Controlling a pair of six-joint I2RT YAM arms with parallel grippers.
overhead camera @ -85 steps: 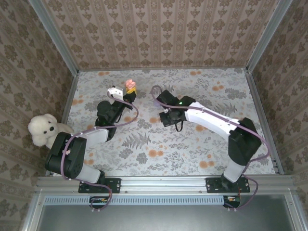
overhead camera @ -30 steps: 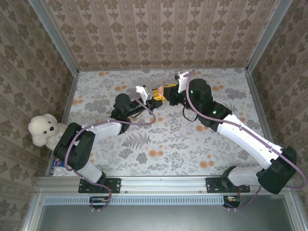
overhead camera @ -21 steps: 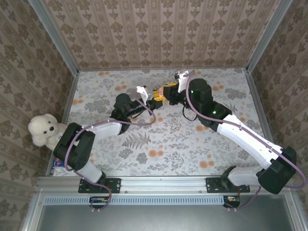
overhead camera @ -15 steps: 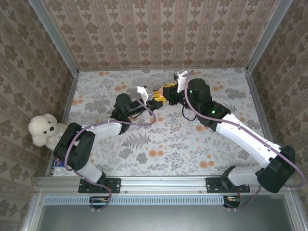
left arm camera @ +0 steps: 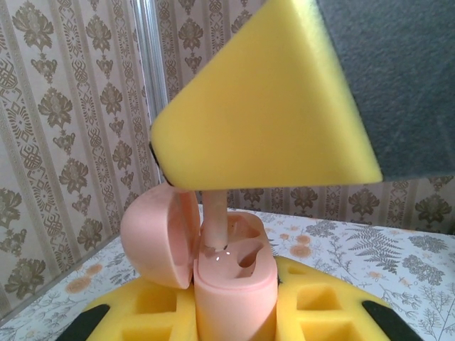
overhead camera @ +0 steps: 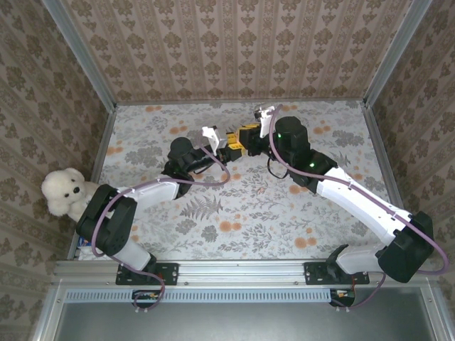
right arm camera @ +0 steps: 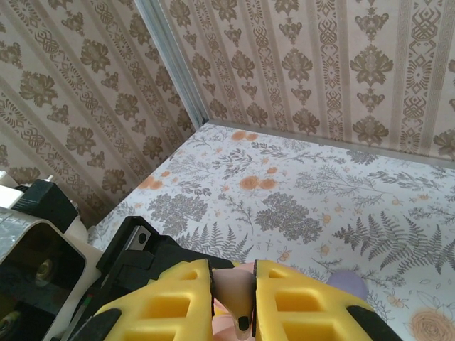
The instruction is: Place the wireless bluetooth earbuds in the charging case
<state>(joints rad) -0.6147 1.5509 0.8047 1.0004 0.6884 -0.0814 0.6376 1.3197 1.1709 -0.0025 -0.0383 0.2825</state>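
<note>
My left gripper (left arm camera: 238, 312) is shut on the pink charging case (left arm camera: 234, 284) and holds it upright, its lid (left arm camera: 153, 238) swung open to the left. Directly above, my right gripper (right arm camera: 234, 284) is shut on a pale pink earbud (right arm camera: 238, 295). The earbud's stem (left arm camera: 215, 224) points down, and its tip sits at the mouth of the case slot nearest the lid. The slot beside it is empty. In the top view the left gripper (overhead camera: 226, 147) and right gripper (overhead camera: 247, 135) meet above the back middle of the table.
A white teddy bear (overhead camera: 64, 192) sits at the table's left edge. A small lilac object (right arm camera: 341, 284) lies on the flowered table (overhead camera: 284, 213) below my right gripper. Patterned walls close in the back and both sides.
Since the oldest frame, the left gripper has carried the case right to the table's middle and the right gripper has risen to meet it. In the last second the right gripper edged slightly left.
</note>
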